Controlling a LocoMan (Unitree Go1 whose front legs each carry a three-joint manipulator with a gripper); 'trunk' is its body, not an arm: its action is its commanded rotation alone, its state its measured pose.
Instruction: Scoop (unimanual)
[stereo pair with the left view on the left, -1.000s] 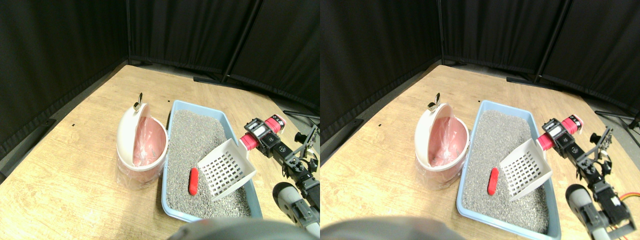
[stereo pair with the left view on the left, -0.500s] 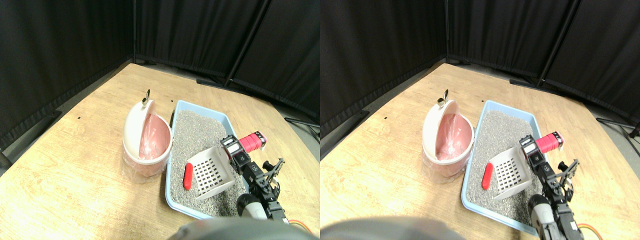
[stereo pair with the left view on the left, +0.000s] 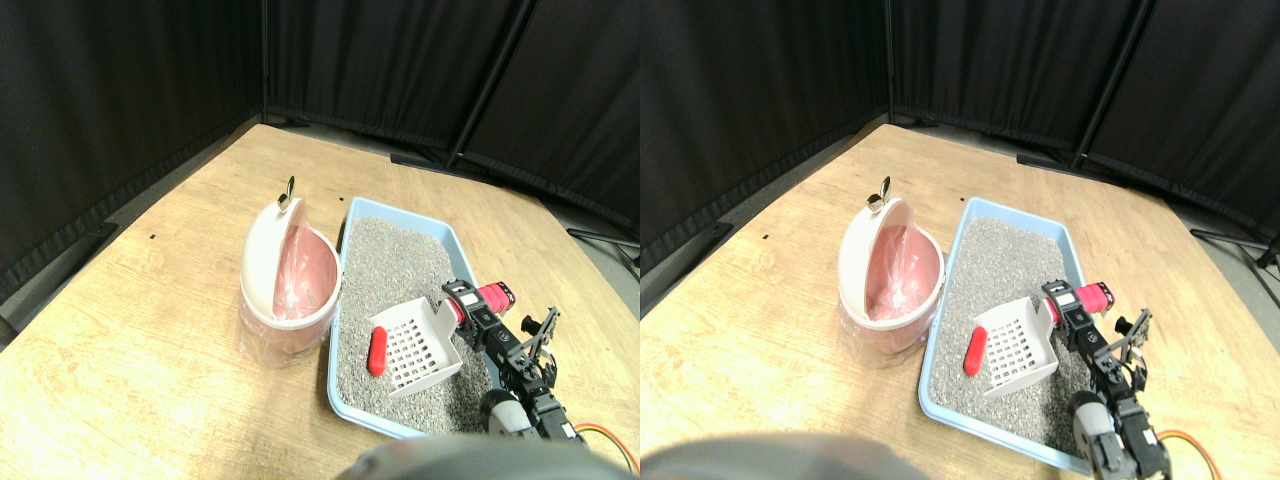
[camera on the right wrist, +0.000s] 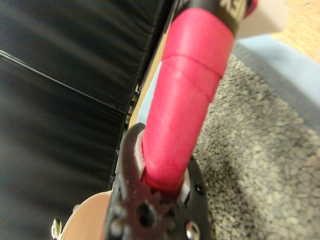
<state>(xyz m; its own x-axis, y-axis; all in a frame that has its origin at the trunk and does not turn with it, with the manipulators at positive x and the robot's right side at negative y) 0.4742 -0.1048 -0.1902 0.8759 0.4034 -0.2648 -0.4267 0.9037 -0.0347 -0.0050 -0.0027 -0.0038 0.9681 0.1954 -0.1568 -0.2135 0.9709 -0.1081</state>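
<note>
Right gripper (stereo pair with the left view on the left: 470, 308), lower right of centre in the stereo view, is clamped on the red-wrapped handle (stereo pair with the left view on the left: 491, 297) of the white slotted scoop (stereo pair with the left view on the left: 415, 337); the wrist view shows the handle (camera on the right wrist: 187, 97) seated between the dark jaws. The scoop's basket rests on grey litter (stereo pair with the left view on the left: 400, 270) in the lower half of the blue tray (stereo pair with the left view on the left: 345, 235), its front edge just beside the red capsule-shaped object (stereo pair with the left view on the left: 377, 351), which lies on the litter near the tray's left wall. The pink bin (stereo pair with the left view on the left: 290, 290), white lid tipped open, stands touching the tray's left side on the wooden floor (stereo pair with the left view on the left: 130, 320), left of centre.
</note>
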